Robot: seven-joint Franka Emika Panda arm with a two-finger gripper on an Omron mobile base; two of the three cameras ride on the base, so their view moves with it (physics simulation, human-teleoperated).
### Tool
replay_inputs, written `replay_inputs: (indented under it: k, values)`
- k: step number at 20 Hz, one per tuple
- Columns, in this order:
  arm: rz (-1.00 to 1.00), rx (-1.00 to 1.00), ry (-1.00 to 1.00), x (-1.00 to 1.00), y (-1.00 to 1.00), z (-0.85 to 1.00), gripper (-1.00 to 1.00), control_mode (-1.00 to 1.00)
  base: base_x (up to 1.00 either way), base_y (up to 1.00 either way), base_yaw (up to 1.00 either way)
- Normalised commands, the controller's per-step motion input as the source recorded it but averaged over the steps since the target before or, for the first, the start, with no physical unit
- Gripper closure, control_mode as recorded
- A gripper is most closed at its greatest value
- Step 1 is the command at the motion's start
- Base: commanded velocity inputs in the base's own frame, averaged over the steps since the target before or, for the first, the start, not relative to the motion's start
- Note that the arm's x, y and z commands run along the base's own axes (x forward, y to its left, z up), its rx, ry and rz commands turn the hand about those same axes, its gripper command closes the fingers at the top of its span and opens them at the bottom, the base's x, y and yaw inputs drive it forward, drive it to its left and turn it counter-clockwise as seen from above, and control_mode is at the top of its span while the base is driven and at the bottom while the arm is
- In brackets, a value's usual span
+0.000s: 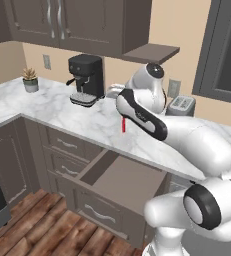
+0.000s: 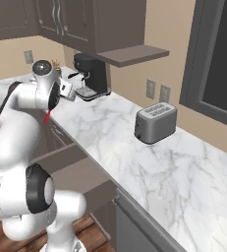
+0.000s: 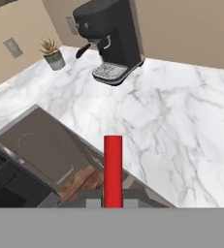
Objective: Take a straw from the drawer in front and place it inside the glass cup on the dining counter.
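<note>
left base view: red straw [image 1: 123,125] hanging just below the hand, over the table edge above the open drawer [image 1: 129,184]. right base view: straw [image 2: 46,117] under the wrist. hand view: hand [image 3: 113,202] pinching the straw [image 3: 113,169] low between fingertips; likely light, stiff, slippery, best held mid-shaft.

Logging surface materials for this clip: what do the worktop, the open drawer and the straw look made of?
Worktop: polished marble by its look, white with grey veins. Drawer: probably wood or laminate, matte, with a plain flat brown inside and no visible grain. Straw in the pincer: likely plastic, uniform bright red, opaque, smooth.
</note>
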Motion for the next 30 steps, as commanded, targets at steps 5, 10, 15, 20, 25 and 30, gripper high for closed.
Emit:
replay_inputs:
  k: [5,10,15,20,25,30]
  values:
    - [0.01,-0.1,0.0,-0.67,0.0,0.9,1.0,-1.0,0.0,0.0,0.0]
    - [0.0,-0.07,0.0,-0.87,0.0,0.46,1.0,-1.0,0.0,0.0,0.0]
    - [0.0,-0.04,0.01,-0.63,-0.07,0.03,1.0,-1.0,0.0,0.0,0.0]
    - [0.0,-0.03,0.09,-0.36,-0.06,0.0,1.0,-1.0,0.0,0.0,0.0]
    - [0.0,-0.03,0.16,-0.29,-0.01,0.0,1.0,-1.0,0.0,0.0,0.0]
    - [0.0,0.0,0.19,-0.2,-0.03,0.0,1.0,-1.0,0.0,0.0,0.0]
